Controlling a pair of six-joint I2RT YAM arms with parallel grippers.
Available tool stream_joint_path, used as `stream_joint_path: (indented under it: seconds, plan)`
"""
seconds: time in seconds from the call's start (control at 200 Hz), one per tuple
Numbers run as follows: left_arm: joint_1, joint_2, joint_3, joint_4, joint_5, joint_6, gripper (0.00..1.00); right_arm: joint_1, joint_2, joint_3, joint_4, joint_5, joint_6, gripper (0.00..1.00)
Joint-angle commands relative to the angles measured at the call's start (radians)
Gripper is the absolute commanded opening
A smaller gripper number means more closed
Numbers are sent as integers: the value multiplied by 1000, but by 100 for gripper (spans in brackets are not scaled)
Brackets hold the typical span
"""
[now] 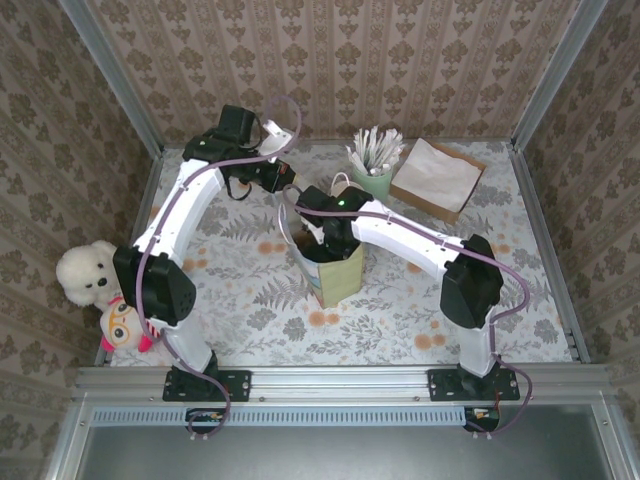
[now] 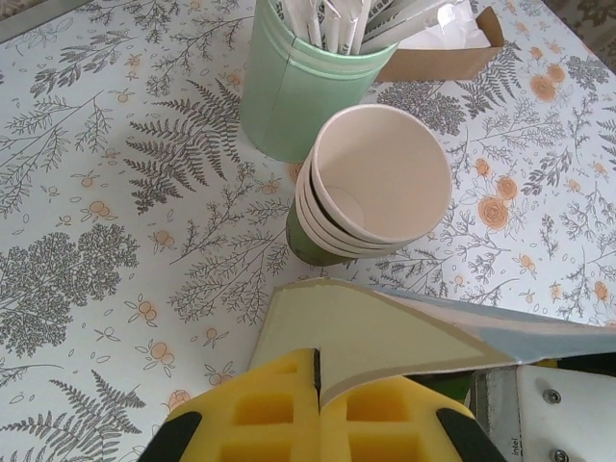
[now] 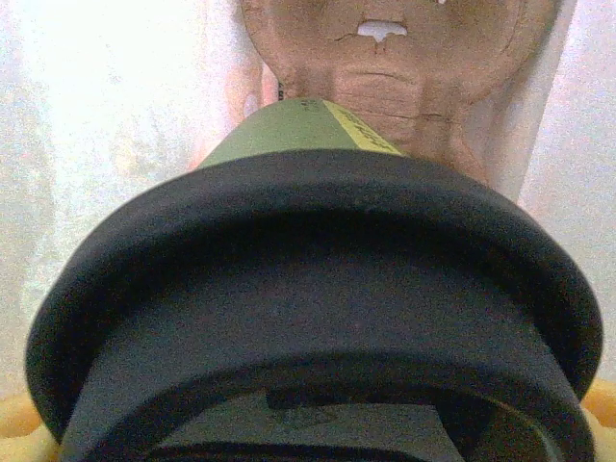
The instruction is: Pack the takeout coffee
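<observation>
Takeout coffee [image 3: 308,289] is located inside the paper bag [image 1: 340,278], mid-table. Its long axis is lined up with the right wrist camera's line of sight. The black lid is turned toward the lens and the green body tapers away toward the brown cardboard cup holder, so lid up, base down.

The base is hidden behind lid and body, so contact with the holder cannot be told. The lid's near edge is cropped by the frame. In the top view the bag interior is blocked by the right wrist.

Right gripper [image 1: 326,243] is sunk into the bag mouth. Its yellow pads [image 3: 12,433] are glimpsed at the frame's bottom corners, spread wide and probably clamped on the lid's sides. Left gripper [image 2: 316,409] is pressed together on the bag's rim flap [image 2: 385,337], at the bag's far-left side.
</observation>
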Motion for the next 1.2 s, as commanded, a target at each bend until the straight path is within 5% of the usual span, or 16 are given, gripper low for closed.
stream_joint_path:
  seconds: [0.0,0.22,0.535,1.195]
  plan:
    - [23,-37,-4,79,-41,-24,0,20,5,-81,-153,-42,20,64]
    - [22,-32,-5,86,15,-26,0,20,21,-47,-141,-65,9,64]
    - [-3,-32,-5,65,51,-6,0,11,115,117,-132,111,22,63]
    - [-7,-20,2,48,74,4,0,1,142,79,-141,193,5,63]
